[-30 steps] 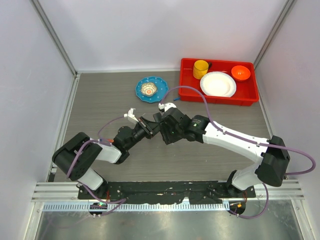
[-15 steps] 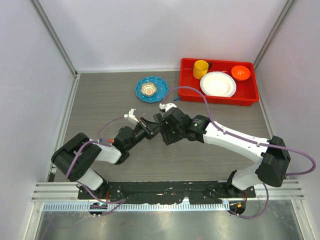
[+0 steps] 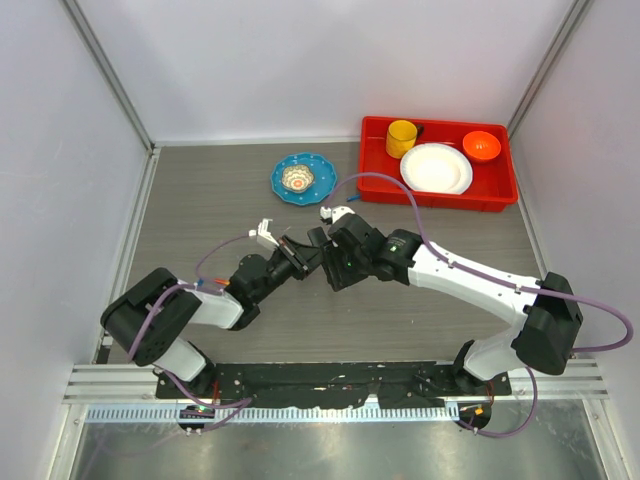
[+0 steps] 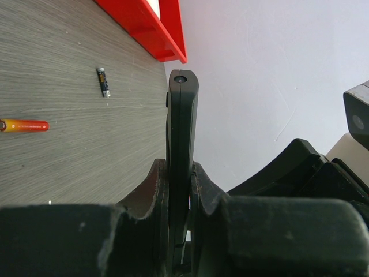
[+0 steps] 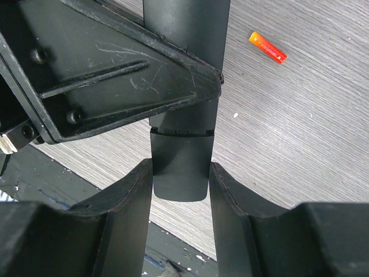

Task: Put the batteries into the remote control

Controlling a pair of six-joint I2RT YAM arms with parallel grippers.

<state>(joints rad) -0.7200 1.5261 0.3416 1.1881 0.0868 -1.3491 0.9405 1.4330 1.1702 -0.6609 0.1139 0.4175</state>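
Left gripper (image 4: 179, 190) is clamping the remote control (image 4: 183, 115) edge-on between its fingers while right gripper (image 5: 180, 184) is pinching the remote's end, so uneven pulling is risking twisting it loose.

"Where did the top camera sit?"
"High above the near edge, looking down over the whole desk (image 3: 200, 200)."
"And the wrist ones?"
"Close along the left claw (image 4: 179, 173) and right claw (image 5: 180, 173), from opposite sides. Both caught the remote control (image 4: 182, 115) and an orange battery (image 4: 23, 124)."
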